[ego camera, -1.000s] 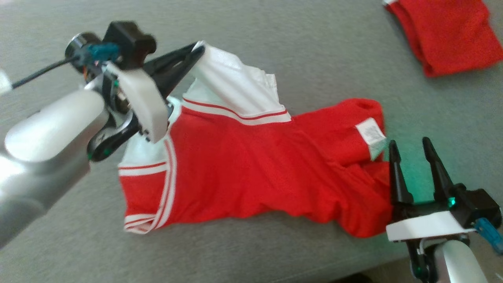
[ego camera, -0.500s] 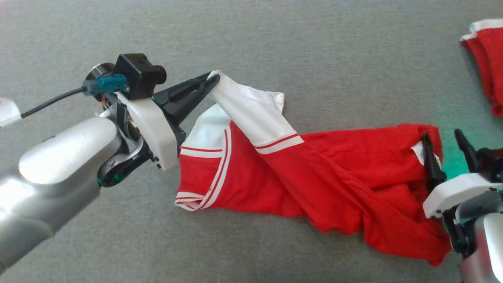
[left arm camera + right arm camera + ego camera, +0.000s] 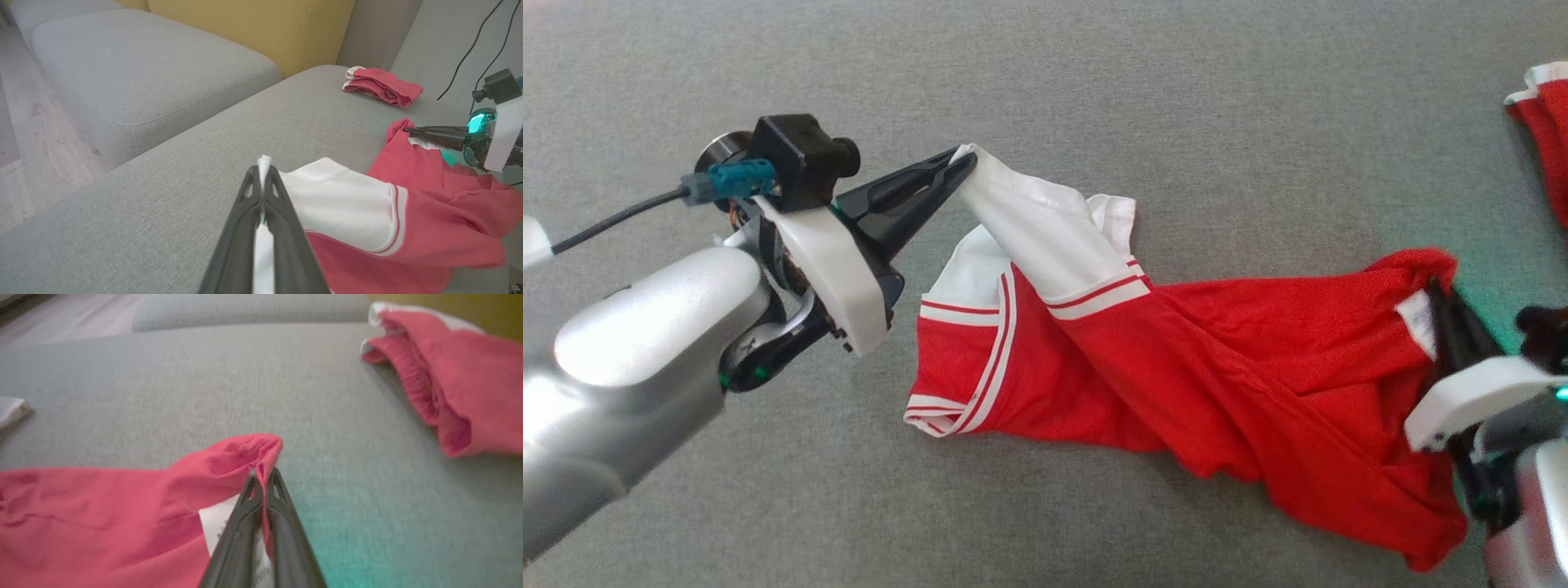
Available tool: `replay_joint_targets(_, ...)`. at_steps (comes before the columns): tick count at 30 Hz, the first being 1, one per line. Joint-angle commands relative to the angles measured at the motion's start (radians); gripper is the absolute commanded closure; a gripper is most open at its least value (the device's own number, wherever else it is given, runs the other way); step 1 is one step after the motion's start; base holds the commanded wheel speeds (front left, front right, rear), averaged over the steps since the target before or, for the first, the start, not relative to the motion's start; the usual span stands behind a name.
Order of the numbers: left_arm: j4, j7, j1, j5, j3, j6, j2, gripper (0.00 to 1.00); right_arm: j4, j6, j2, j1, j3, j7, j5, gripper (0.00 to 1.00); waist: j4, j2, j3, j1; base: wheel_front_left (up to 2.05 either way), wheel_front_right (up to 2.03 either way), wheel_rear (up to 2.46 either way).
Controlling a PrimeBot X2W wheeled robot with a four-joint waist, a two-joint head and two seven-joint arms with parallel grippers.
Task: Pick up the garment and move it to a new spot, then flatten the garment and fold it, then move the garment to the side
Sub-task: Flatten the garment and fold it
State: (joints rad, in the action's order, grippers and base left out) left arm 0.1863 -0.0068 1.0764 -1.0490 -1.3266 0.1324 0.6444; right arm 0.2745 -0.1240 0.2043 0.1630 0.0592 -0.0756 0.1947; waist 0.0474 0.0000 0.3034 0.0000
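Grey cushion (image 3: 1094, 82): you're looking down on it across the head view.
Spare red cloth (image 3: 1547, 139): white-trimmed, lying at your 2 o'clock edge.
Yellow backrest (image 3: 261, 28): 12 o'clock, left wrist view.
Wood floor (image 3: 24, 134): 9 o'clock there.

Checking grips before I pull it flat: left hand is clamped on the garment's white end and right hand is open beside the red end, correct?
Not quite. The right hand is shut on the red end of the garment, as the right wrist view shows. The left hand is clamped on the white end, as you said.
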Motion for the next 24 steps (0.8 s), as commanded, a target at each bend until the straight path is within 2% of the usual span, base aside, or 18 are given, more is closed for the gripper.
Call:
replay_joint_targets(1, -0.021, -0.012, 0.037, -0.009, 0.046, -0.002, 0.041, 1.00, -0.041, -0.007, 0.032, 0.064, -0.008, 0.024, -0.008, 1.00, 0.007, 0.0000, -0.001, 0.0000, 0.00, 0.00, 0.00)
replay_joint_targets(6, -0.031, -0.029, 0.063, -0.016, 0.046, -0.002, 0.048, 1.00, 0.007, -0.007, 0.059, 0.255, 0.025, 0.051, -0.050, 1.00, 0.039, 0.0000, 0.005, 0.0000, 0.00, 0.00, 0.00)
replay_joint_targets(11, -0.042, -0.045, 0.082, -0.012, 0.046, -0.002, 0.054, 1.00, 0.160, -0.007, 0.083, 0.468, 0.045, 0.077, -0.100, 1.00, 0.074, 0.0000, 0.021, 0.0000, 0.00, 0.00, 0.00)
replay_joint_targets(13, -0.042, -0.049, 0.083, -0.010, 0.046, -0.002, 0.053, 1.00, 0.200, -0.007, 0.085, 0.500, 0.047, 0.085, -0.110, 1.00, 0.079, 0.0000, 0.023, 0.0000, 0.00, 0.00, 0.00)
replay_joint_targets(14, -0.041, -0.055, 0.083, -0.007, 0.046, -0.002, 0.052, 1.00, 0.243, -0.007, 0.084, 0.527, 0.043, 0.087, -0.117, 0.78, 0.082, 0.0000, 0.024, 0.0000, 0.00, 0.00, 0.00)
replay_joint_targets(15, -0.039, -0.060, 0.082, -0.003, 0.046, -0.002, 0.050, 1.00, 0.282, -0.007, 0.083, 0.551, 0.043, 0.094, -0.128, 0.00, 0.084, 0.0000, 0.025, 0.0000, 0.00, 0.00, 0.00)
replay_joint_targets(19, -0.025, -0.093, 0.074, 0.021, 0.046, -0.002, 0.037, 1.00, 0.399, -0.007, 0.074, 0.585, 0.041, 0.154, -0.149, 0.00, 0.087, 0.0000, 0.020, 0.0000, 0.00, 0.00, 0.00)
replay_joint_targets(24, 0.005, -0.127, 0.038, 0.044, 0.046, -0.002, 0.036, 1.00, 0.415, -0.007, 0.062, 0.487, 0.036, 0.223, -0.103, 0.00, 0.063, 0.0000, -0.011, 0.0000, 0.00, 0.00, 0.00)
